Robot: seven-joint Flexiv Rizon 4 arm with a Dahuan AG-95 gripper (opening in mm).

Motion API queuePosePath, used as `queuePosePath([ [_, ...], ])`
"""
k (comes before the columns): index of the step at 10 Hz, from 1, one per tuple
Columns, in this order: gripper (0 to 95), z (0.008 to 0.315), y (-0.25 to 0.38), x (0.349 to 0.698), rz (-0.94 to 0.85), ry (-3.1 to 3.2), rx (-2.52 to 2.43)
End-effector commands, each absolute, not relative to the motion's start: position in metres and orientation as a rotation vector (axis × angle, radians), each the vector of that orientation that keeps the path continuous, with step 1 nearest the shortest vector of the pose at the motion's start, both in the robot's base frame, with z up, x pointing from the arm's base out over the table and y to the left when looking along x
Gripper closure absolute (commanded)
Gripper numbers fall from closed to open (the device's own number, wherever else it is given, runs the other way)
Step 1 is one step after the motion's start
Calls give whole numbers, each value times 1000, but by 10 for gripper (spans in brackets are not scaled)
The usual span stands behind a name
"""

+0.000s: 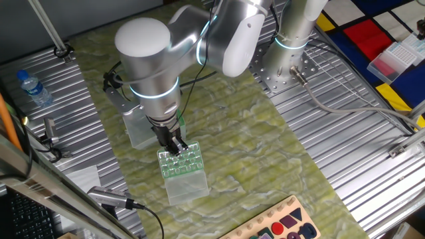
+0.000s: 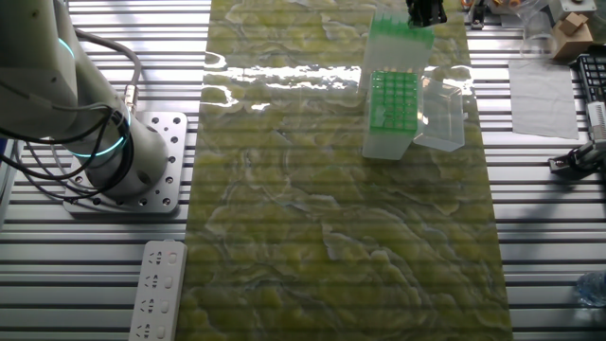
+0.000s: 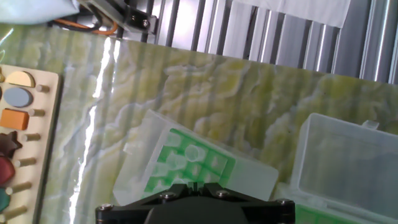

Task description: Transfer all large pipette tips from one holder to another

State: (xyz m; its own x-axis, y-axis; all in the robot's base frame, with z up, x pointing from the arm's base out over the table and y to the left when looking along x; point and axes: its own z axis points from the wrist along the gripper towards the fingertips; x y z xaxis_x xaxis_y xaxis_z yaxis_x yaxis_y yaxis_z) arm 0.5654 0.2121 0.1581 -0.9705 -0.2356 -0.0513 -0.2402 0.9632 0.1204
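A green rack (image 1: 180, 162) on a clear base stands on the green marbled mat. It also shows in the other fixed view (image 2: 400, 36) and the hand view (image 3: 186, 163). Several large pipette tips (image 3: 193, 151) show in it as pale round dots. My gripper (image 1: 175, 147) hangs straight down just above this rack's far edge, at the top edge of the other fixed view (image 2: 426, 14). In the hand view its jaws (image 3: 196, 185) stand nearly closed, with a thin pale sliver between them. A second green rack (image 2: 392, 99) stands beside the first, mostly hidden behind my arm in one fixed view.
A clear plastic box (image 2: 441, 118) lies next to the racks (image 1: 138, 126) (image 3: 348, 162). A wooden shape-peg board (image 1: 279, 226) sits at the mat's end (image 3: 15, 124). A water bottle (image 1: 33, 86) and a white power strip (image 2: 156, 289) lie on the ribbed metal table.
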Motion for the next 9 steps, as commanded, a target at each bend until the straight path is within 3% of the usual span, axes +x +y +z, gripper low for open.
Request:
queuePosePath([
  [1,950,156,204,560,134,3068,-549],
  [9,950,170,159,542,-2,3002,-980],
])
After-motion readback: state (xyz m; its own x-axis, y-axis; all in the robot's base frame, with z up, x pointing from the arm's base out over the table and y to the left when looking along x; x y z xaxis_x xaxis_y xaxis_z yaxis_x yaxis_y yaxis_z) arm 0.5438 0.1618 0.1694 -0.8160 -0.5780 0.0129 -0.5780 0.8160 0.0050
